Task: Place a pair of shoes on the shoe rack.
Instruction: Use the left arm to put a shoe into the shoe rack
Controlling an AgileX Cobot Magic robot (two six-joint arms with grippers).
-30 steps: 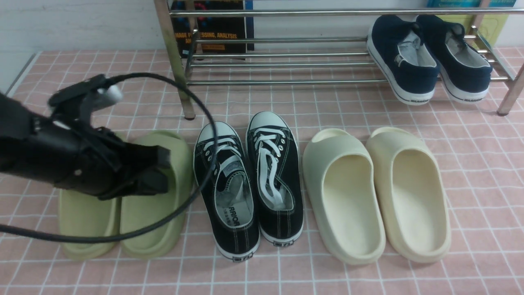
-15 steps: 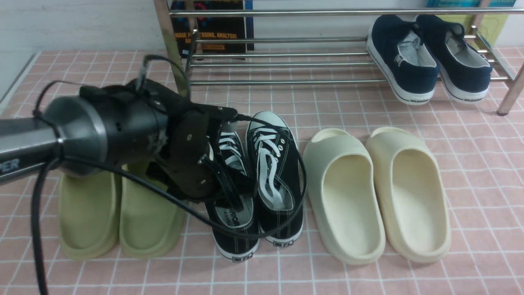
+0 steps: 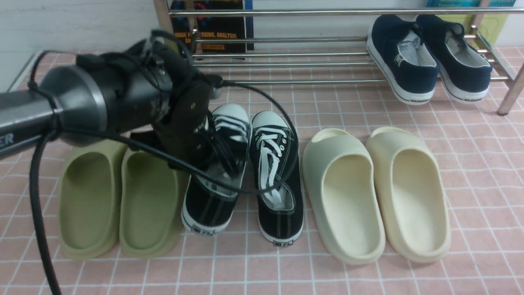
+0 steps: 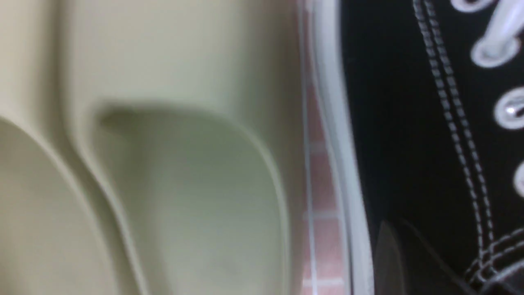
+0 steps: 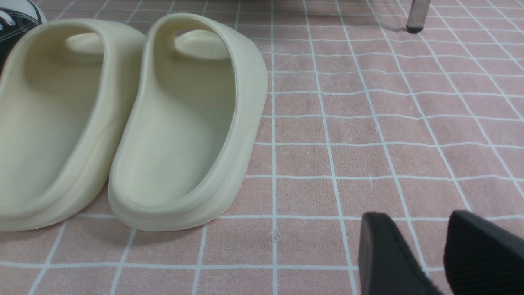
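The black book [image 3: 223,24] reads "SSING, ANALYSIS"; the left arm [image 3: 24,116] shows "ER".

1. Sneakers [image 3: 276,164]: black canvas, white laces, toe caps, soles, stitching.
2. Left slides [image 3: 92,196]: pale green.
3. Right slides [image 3: 409,192]: cream.
4. Slip-ons [image 3: 409,65]: navy, white soles.
5. Worktop [image 3: 483,164]: pink, white grid.
6. Shoe rack [image 3: 286,82]: shiny chrome.

WORKTOP LEVEL: My front camera, set between my two arms, looks forward and down across the pink gridded worktop [image 3: 470,164] to the shoe rack [image 3: 286,63] at the far edge. My left wrist camera sits very close, blurred, against the side of the left black sneaker [image 4: 401,123] and the green slides [image 4: 184,184]; both also show in the front view. My right wrist camera rides low, facing the cream slides [image 5: 123,123] and a rack leg [image 5: 415,16], likewise shared with the front view.
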